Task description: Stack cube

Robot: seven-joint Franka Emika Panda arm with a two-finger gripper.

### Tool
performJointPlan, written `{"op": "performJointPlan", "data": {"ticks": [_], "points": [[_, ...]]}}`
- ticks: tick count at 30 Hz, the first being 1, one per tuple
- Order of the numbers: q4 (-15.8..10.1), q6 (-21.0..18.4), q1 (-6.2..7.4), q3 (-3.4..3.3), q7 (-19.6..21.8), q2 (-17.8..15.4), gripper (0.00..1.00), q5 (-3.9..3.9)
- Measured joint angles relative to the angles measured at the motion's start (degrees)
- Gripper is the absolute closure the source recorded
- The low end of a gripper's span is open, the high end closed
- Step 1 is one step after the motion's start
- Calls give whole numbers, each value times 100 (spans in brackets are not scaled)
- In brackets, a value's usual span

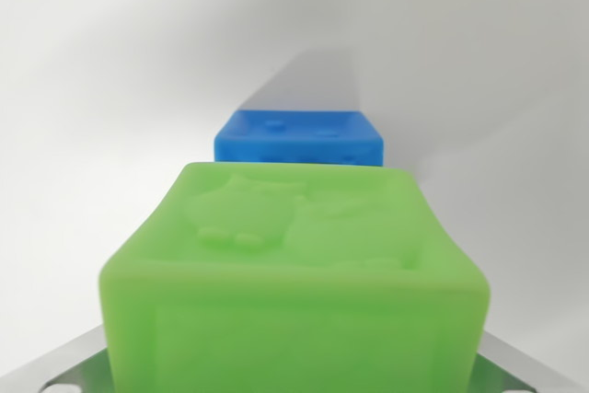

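The wrist view covers three areas, taken from the wrist view's left to its right.

Left: the white counter (83, 135) is bare. At the bottom left corner a grey metal part (64, 365) of the end effector enters the picture; a matching part sits at the bottom right corner.

Centre: the green cube (294, 273) fills the lower half of the picture, between the two metal parts. Its top face carries a raised relief figure, and its edges are rounded. The fingertips are hidden behind and beside the cube, so contact cannot be confirmed. The cube's position suggests that the end effector holds it, but the pictures do not show this.

Behind the green cube, and partly hidden by it, stands the blue cube (299, 138). It rests on the counter, upright, with small marks on its top face. Whether the two cubes touch or stand apart cannot be determined.

Right: the counter carries only a grey shadow (433, 117) behind the blue cube.

Handling, as a judgement: both cubes look like light moulded blocks, possibly slightly soft, with a smooth and moderately slippery surface. They do not appear fragile. Take hold on two opposite flat side faces, at mid-height, clear of the rounded edges. Keep the relief face upward.

Containers: none are visible.
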Motion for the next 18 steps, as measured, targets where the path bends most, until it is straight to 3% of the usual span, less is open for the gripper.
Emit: {"op": "performJointPlan", "data": {"ticks": [18], "points": [[29,271,-28,42,-42,308,100,62]]}}
